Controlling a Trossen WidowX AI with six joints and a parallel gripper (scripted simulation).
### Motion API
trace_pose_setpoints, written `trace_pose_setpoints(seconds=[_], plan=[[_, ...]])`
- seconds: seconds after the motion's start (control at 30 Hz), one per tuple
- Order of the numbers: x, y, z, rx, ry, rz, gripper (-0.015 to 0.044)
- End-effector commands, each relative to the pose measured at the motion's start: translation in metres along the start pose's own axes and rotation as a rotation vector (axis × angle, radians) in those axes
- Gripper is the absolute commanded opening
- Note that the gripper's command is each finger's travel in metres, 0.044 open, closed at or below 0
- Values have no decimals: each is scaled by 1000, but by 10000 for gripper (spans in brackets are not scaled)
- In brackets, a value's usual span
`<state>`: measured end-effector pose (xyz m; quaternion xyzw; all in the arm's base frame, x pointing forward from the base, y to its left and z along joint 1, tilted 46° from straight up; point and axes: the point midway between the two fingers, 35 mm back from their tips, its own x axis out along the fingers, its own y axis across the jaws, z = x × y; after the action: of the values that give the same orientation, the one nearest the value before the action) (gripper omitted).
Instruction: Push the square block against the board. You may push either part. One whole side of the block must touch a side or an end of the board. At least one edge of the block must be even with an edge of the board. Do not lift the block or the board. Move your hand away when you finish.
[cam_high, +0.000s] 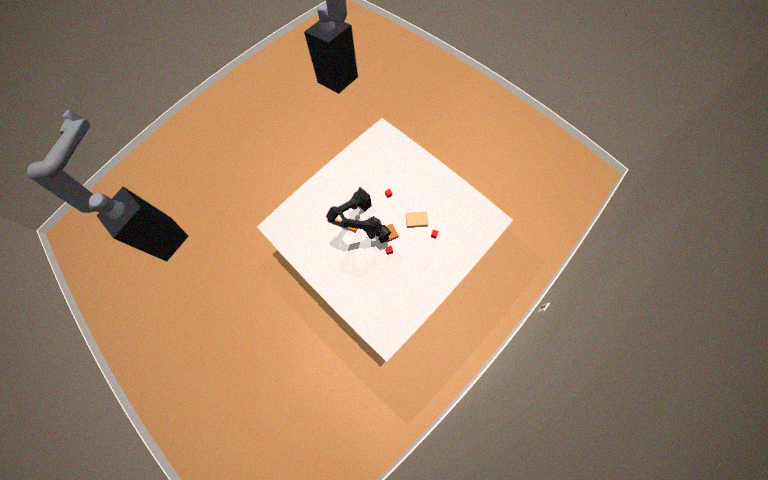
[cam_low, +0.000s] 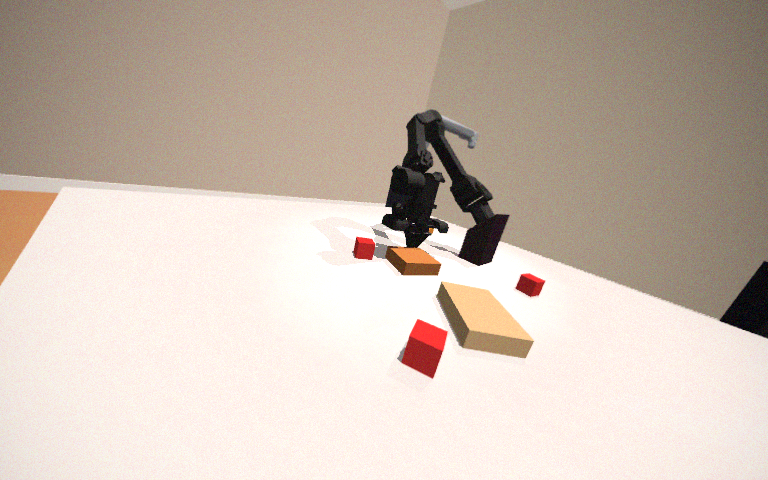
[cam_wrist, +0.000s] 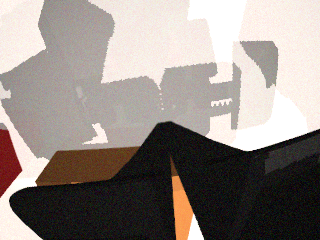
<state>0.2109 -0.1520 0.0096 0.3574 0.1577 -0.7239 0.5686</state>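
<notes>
The orange-brown square block (cam_high: 393, 230) (cam_low: 413, 257) (cam_wrist: 90, 164) lies flat, partly hidden by the gripper in the top view and the wrist view. The light tan board (cam_high: 416, 219) (cam_low: 485, 315) lies flat with a gap between it and the block. In the exterior view it is nearer the camera and to the right of the block. My gripper (cam_low: 414, 246) (cam_wrist: 164, 128) is shut and empty. Its tips are low at the block's far side as seen in the exterior view. Whether they touch the block cannot be told.
One red cube (cam_high: 389, 249) (cam_low: 363, 248) (cam_wrist: 7, 162) is close beside the block. Another red cube (cam_high: 434, 233) (cam_low: 424, 348) is near the board, and a third (cam_high: 388, 193) (cam_low: 530, 284) is nearer the arm's base. Another orange piece (cam_high: 353, 228) lies partly under the arm.
</notes>
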Motion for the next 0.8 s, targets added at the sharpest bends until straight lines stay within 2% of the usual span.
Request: trace_pose_setpoints(seconds=[0.0, 0.77], plan=[[0, 1, -5, 1, 3, 0, 0], [0, 5, -20, 1, 4, 0, 0]])
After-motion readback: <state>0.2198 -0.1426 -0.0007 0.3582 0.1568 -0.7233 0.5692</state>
